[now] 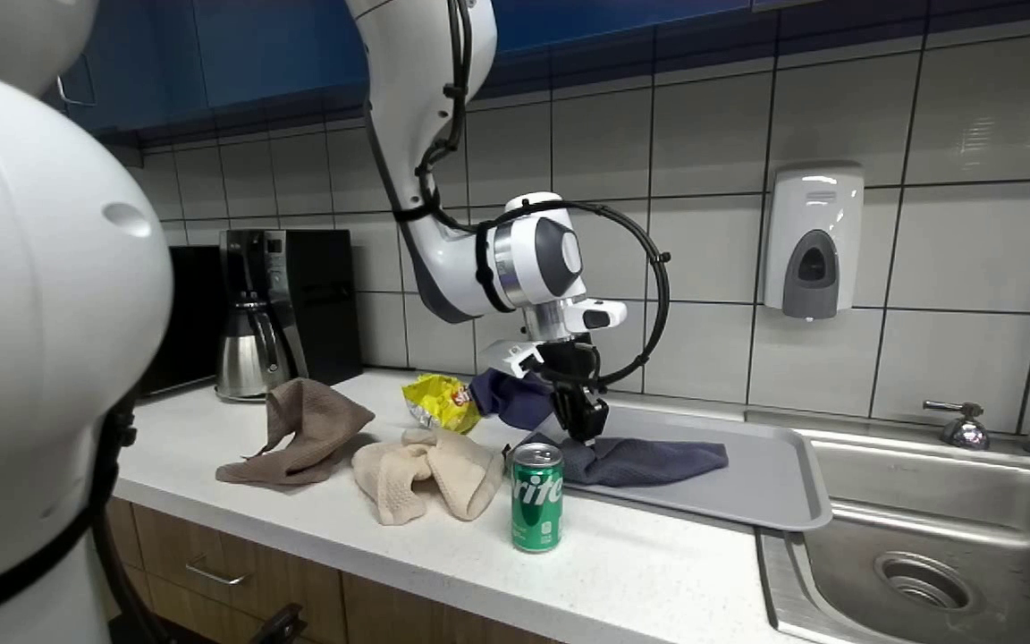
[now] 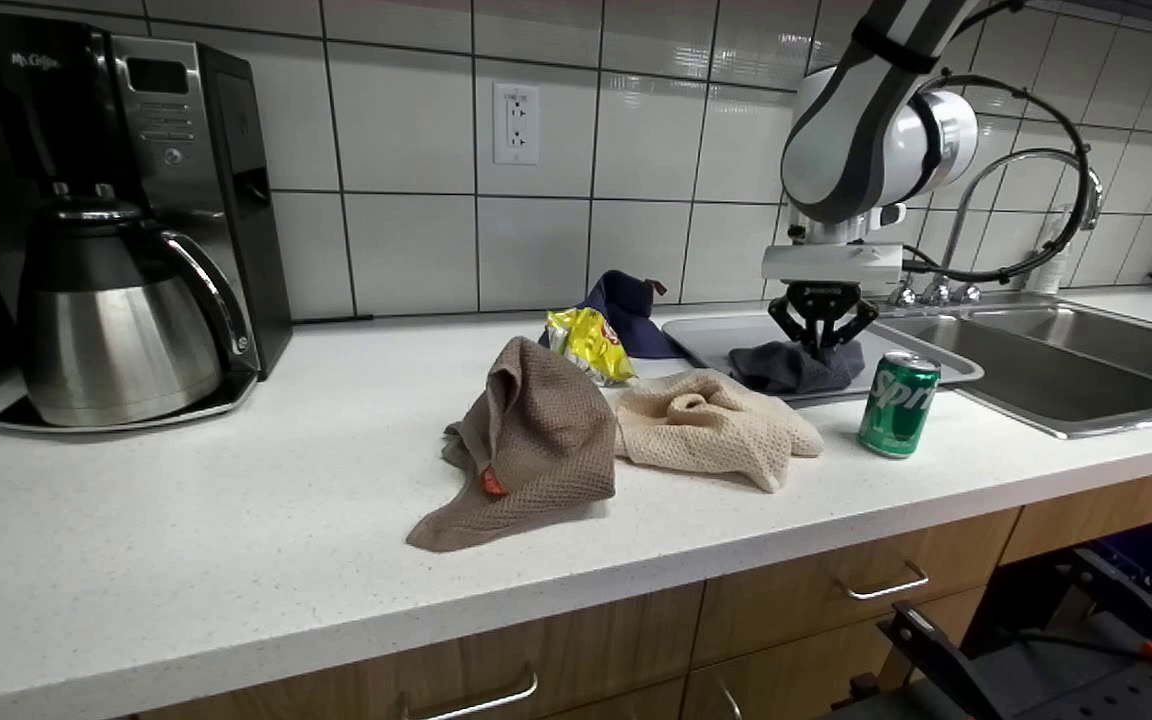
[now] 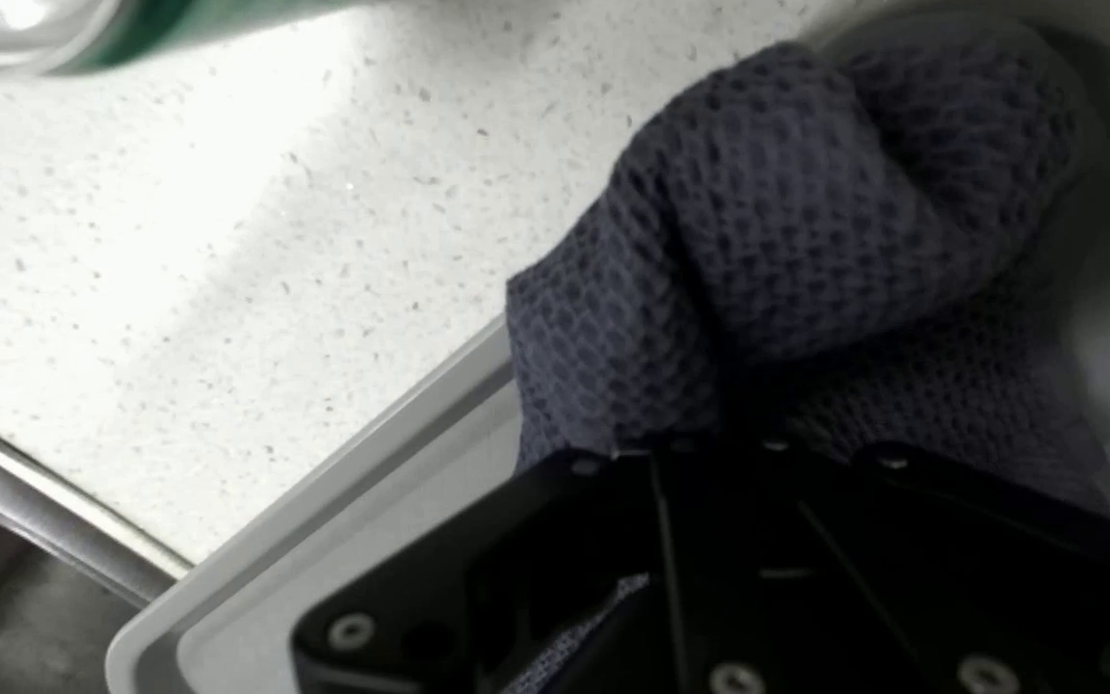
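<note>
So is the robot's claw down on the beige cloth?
No, in an exterior view the gripper is down at the dark cloth on the grey tray, while the beige cloth lies apart from the gripper.

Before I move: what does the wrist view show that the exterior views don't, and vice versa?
Only the wrist view: screw heads seen close up.

Only the exterior views, both of them: the coffee maker, brown towel, beige towel and yellow bag.

All share: the gripper, shut, at the dark cloth; the gray tray, green can, counter and sink.
</note>
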Controlling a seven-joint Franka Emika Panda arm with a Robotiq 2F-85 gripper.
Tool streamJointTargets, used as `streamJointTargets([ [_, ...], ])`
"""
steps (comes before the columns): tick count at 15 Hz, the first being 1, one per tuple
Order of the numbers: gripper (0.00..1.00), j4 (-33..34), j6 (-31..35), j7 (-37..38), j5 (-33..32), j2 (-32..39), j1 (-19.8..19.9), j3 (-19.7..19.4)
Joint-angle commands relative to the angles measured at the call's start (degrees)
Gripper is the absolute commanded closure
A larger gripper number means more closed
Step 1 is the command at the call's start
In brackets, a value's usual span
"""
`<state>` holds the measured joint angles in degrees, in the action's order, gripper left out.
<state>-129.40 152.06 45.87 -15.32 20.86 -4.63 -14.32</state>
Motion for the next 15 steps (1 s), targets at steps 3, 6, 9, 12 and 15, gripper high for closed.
streamJointTargets([
  [3,0.99,-1.6,-0.6,0.0,0.1,-4.8,0.4,-1.5],
  [6,0.99,-2.7,-0.4,0.5,-0.4,-7.4,0.7,-2.1],
  [9,0.99,-4.2,-0.3,1.1,-0.8,-10.6,1.1,-2.4],
  [12,0.99,-6.5,-0.2,1.9,-1.6,-14.6,1.9,-2.4],
  [15,0.99,-8.5,-0.4,3.1,-2.5,-18.5,3.2,-1.8],
])
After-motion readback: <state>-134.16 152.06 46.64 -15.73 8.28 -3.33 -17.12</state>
